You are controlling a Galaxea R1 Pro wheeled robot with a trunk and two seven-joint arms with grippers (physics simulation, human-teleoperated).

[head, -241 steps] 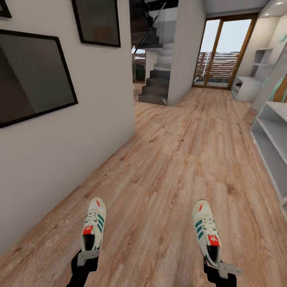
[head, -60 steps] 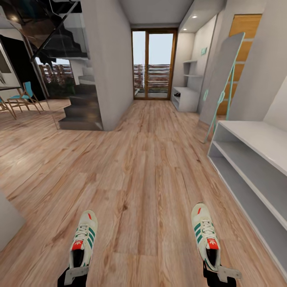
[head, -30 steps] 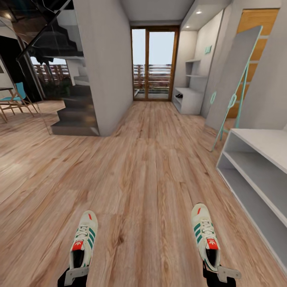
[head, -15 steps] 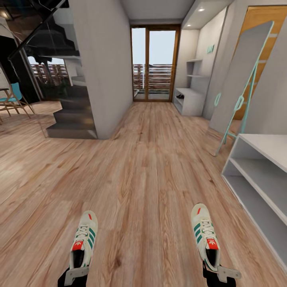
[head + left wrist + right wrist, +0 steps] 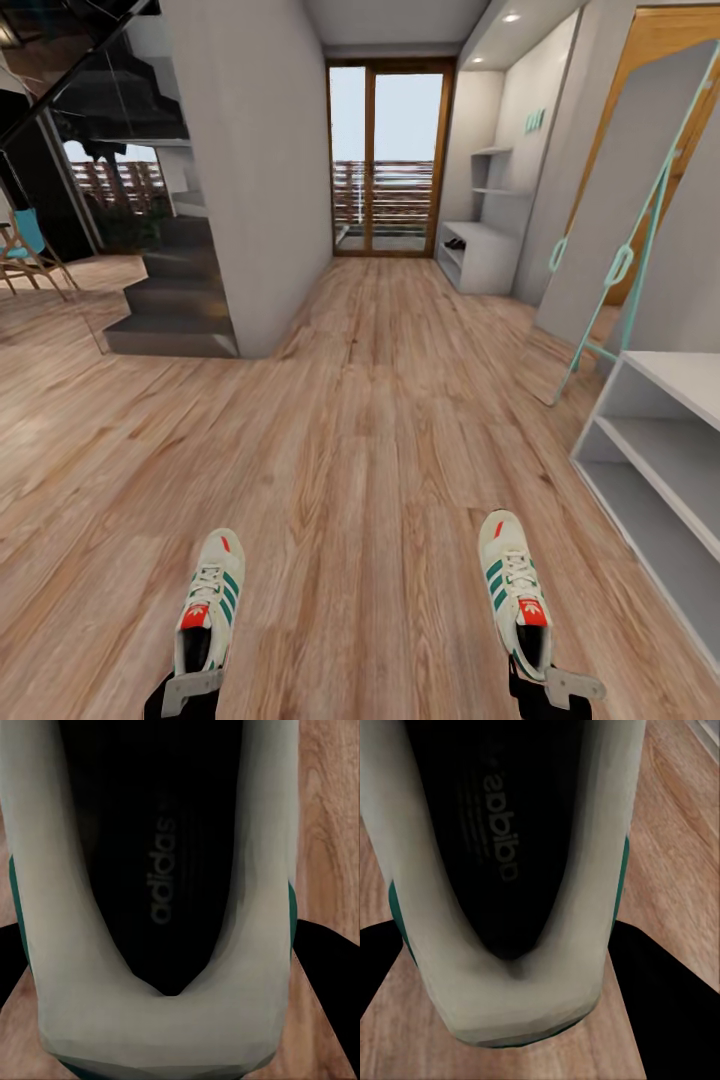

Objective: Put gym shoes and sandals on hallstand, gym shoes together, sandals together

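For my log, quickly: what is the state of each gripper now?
Left gripper: closed on the left gym shoe.
Right gripper: closed on the right gym shoe.

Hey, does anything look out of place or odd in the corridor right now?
Nothing spilled or damaged. The one oddity: each gym shoe is carried heel-first, one by the left gripper and one by the right gripper, above the corridor floor; the near hallstand shelves in view hold nothing.

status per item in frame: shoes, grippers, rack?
Left gym shoe: held at the heel, off the floor, toe forward.
Right gym shoe: held at the heel, off the floor, toe forward.
Left gripper: shut on the left shoe's heel.
Right gripper: shut on the right shoe's heel.
Near shoe rack: to the robot's right, visible shelves bare.
Far rack: dark item on its shelf, too small to identify.
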